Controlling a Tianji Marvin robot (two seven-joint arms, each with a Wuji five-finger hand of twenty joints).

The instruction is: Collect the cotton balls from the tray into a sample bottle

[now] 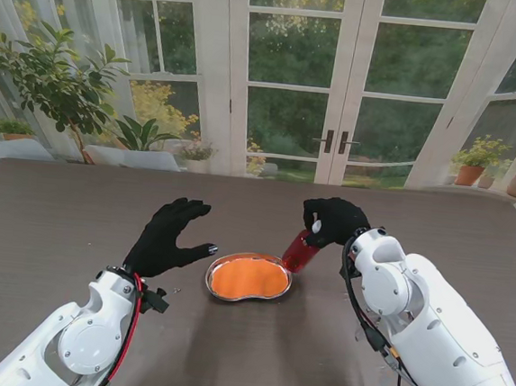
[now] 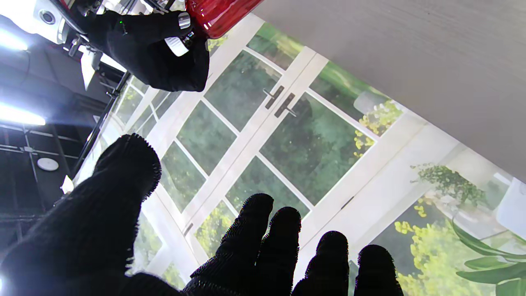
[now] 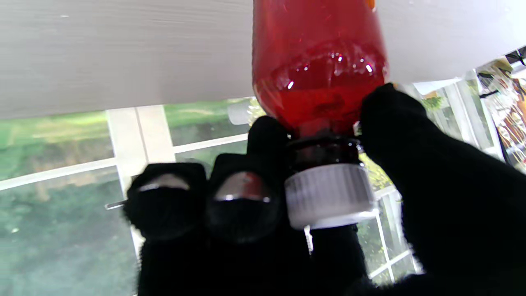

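Tray (image 1: 217,273) with orange lining is seen at table (image 1: 48,211) centre. Red bottle (image 1: 300,250), tilted, is gripped at its white-capped neck (image 3: 328,197) by right hand (image 1: 332,220), at 2 o'clock of tray, base touching the rim. Left hand (image 1: 168,237) is held open, empty, at 9 o'clock. Cotton balls cannot be made out.

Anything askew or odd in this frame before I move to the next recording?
Yes: the red sample bottle is tilted, not upright, held near its white cap by the right hand, so the cap is still on. No cotton balls are discernible in the orange tray. The left hand hovers open.
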